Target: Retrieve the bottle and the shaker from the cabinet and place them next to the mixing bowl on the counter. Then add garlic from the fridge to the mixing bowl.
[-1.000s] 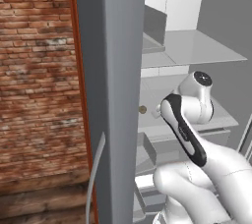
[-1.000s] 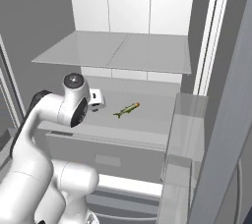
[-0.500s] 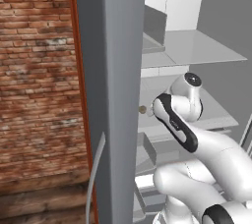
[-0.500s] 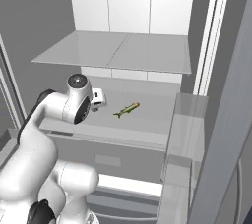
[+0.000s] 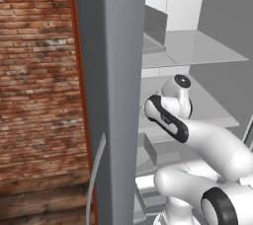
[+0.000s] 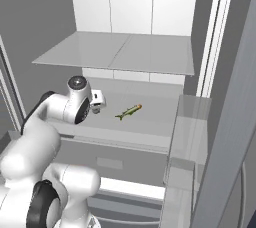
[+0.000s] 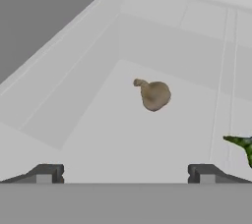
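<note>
The garlic (image 7: 153,95) lies on a pale shelf (image 7: 123,134) inside the open fridge (image 6: 150,52), a small tan bulb on its side with its stubby stem pointing up and to the left in the hand view. It sits well back on the shelf, toward the far wall and a little left of the shelf's middle seam. From the gripper (image 7: 125,174) it lies straight ahead and slightly to the right, well apart from the fingertips, so the coming reach looks like a forward push with a small correction to the right. Its long axis runs slantwise across the line between the two fingers, which should suit a grasp on the round body rather than the stem.

The gripper's fingers stand spread wide with nothing between them.

A green, slim fish (image 6: 128,112) lies on the same shelf to the right of the garlic; in the hand view it is cut off at the right edge. In the right base view the arm's wrist (image 6: 80,103) blocks the spot where the garlic should be. In the left base view the fridge door (image 5: 111,95) hides much of the interior.
</note>
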Available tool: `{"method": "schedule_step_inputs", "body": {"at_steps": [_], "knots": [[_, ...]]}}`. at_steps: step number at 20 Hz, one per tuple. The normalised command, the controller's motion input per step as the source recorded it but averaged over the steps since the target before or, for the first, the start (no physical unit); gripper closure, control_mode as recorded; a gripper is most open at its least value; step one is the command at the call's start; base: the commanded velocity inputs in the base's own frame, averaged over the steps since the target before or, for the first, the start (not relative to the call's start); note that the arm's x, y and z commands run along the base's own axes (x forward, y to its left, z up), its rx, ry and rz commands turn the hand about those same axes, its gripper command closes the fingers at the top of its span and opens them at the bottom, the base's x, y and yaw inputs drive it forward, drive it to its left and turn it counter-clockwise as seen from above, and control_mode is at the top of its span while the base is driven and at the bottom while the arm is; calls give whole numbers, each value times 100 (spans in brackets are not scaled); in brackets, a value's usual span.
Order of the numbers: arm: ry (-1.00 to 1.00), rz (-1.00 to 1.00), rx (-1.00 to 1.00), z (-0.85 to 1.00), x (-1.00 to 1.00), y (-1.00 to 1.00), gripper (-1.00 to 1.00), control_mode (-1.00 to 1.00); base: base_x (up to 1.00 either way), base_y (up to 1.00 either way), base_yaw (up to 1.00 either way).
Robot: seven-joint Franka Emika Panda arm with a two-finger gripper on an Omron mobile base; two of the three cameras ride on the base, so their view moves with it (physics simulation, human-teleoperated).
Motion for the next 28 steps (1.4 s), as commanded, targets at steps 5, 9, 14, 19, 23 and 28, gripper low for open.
{"method": "schedule_step_inputs", "body": {"at_steps": [5,9,14,19,23,28], "knots": [[0,0,0,-9,28,0,-100,-100,0,0,0],[0,0,0,-5,30,0,-100,-100,0,0,0],[0,0,0,-15,30,0,-100,-100,0,0,0],[0,0,0,-23,23,0,-100,-100,0,0,0],[0,0,0,-29,23,0,-100,-100,0,0,0],[0,0,0,-26,33,0,-100,-100,0,0,0]]}}
